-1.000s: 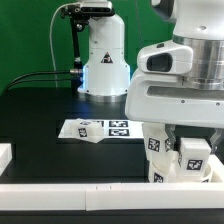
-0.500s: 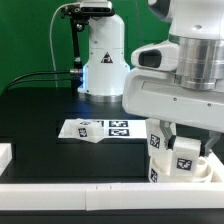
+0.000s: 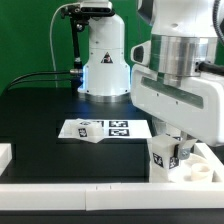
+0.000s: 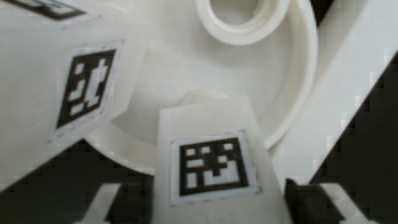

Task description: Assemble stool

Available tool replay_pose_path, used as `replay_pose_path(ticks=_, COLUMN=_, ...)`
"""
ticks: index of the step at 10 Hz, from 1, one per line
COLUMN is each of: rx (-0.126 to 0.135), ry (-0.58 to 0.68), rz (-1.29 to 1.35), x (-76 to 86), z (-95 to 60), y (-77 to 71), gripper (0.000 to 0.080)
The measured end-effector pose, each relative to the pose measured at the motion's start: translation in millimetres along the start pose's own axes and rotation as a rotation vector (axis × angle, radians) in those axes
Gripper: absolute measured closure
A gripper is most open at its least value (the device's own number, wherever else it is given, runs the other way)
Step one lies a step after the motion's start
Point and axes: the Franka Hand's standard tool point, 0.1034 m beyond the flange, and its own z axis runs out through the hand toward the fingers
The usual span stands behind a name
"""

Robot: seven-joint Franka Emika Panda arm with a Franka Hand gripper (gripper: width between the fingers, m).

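Note:
The round white seat (image 3: 203, 173) lies at the exterior view's lower right and fills the wrist view (image 4: 311, 90), with an empty socket hole (image 4: 240, 20) showing. A tagged white leg (image 3: 160, 157) stands on the seat. In the wrist view this leg (image 4: 214, 150) sits between my fingers, gripped on each side. My gripper (image 3: 179, 141) (image 4: 214, 205) is closed on the leg, just above the seat. A second tagged leg (image 4: 80, 90) stands close beside it.
The marker board (image 3: 120, 128) lies mid-table with a small white leg (image 3: 88, 129) on its end. White border rails run along the front (image 3: 80, 190) and at the exterior view's left (image 3: 5, 155). The arm's base (image 3: 104, 60) stands behind.
The wrist has turned and shifted toward the exterior view's left. The tagged leg under it now shows further left on the seat, and more of the seat is uncovered.

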Motion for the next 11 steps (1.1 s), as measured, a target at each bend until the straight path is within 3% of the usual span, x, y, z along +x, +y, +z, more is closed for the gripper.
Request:
replay_pose_path(ticks=3, rx=-0.005, ry=0.001, rz=0.034, x=-0.8, z=0.7, y=1.4, gripper=0.0428)
replay_pose_path(ticks=4, rx=0.003, ry=-0.005, rz=0.016, x=1.0, z=-2.3, y=1.3, gripper=0.0235)
replay_pose_path(ticks=5, rx=0.020, ry=-0.020, rz=0.001, x=6.1, z=-11.8, y=4.5, gripper=0.0176)
replay_pose_path(ticks=8, rx=0.058, ry=-0.043, rz=-0.036, x=30.9, z=-33.5, y=16.0, gripper=0.0151)
replay_pose_path(ticks=11, rx=0.054, ry=-0.043, rz=-0.040, x=28.1, z=-31.2, y=15.4, gripper=0.0150)
